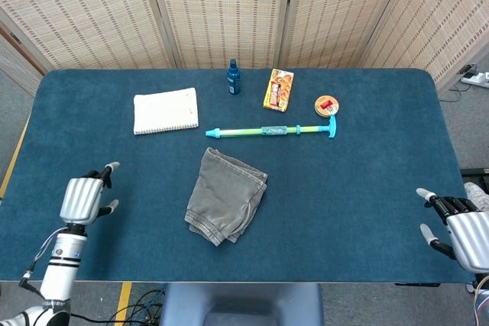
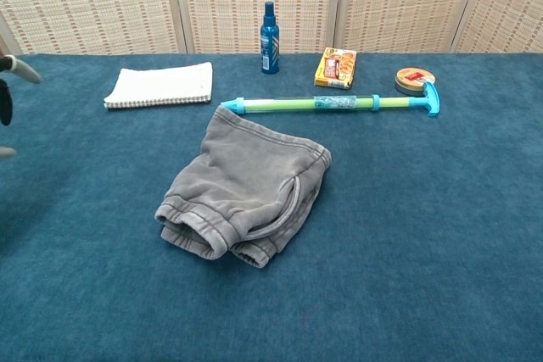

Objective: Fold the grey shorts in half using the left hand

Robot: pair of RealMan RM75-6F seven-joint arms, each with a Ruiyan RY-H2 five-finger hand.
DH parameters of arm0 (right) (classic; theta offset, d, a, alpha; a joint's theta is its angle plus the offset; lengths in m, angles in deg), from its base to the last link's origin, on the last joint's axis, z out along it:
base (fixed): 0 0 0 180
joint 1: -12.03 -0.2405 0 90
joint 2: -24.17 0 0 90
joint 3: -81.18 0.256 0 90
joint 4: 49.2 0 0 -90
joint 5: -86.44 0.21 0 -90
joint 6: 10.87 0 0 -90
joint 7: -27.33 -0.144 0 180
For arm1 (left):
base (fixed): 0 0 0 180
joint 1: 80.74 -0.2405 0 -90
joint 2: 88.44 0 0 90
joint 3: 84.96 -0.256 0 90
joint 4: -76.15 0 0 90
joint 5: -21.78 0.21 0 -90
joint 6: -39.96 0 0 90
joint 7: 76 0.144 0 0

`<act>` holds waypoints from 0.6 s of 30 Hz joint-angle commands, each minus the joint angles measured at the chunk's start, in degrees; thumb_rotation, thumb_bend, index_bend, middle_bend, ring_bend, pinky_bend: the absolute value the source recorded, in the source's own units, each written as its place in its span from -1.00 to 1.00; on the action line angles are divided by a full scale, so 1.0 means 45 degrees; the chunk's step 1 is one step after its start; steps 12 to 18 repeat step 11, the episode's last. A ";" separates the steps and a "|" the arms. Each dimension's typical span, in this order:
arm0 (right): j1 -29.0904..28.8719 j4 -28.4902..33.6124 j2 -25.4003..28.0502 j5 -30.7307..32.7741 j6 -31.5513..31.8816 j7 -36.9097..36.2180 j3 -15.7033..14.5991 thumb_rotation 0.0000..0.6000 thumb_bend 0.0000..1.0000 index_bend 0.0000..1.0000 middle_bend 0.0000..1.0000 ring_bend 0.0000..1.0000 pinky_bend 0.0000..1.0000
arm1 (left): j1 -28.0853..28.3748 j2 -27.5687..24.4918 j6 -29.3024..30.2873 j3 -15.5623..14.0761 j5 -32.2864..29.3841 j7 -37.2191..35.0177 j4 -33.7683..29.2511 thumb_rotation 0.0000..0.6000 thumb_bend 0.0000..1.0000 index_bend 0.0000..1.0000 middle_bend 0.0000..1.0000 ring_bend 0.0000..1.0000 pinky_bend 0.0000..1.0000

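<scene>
- The grey shorts point(image 1: 226, 195) lie folded double, just below the green pump tube point(image 1: 270, 130).
- The left hand point(image 1: 82, 198), far left of the shorts, is empty with fingers spread; it should retreat without snagging the cloth.
- The right hand point(image 1: 457, 228), far right of the shorts, is idle, fingers apart.

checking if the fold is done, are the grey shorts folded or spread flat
Folded: the grey shorts lie doubled, both leg hems stacked at the near edge. The left hand is off them.
</scene>
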 commanded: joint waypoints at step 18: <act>-0.0121 -0.0022 -0.0229 -0.0001 -0.0243 0.0037 -0.0088 1.00 -0.31 -0.60 -0.20 -0.22 -0.27 | -0.2251 -0.1145 0.1925 -0.0841 0.0261 -0.0578 -0.0749 1.00 -0.59 -0.51 0.09 -0.11 0.20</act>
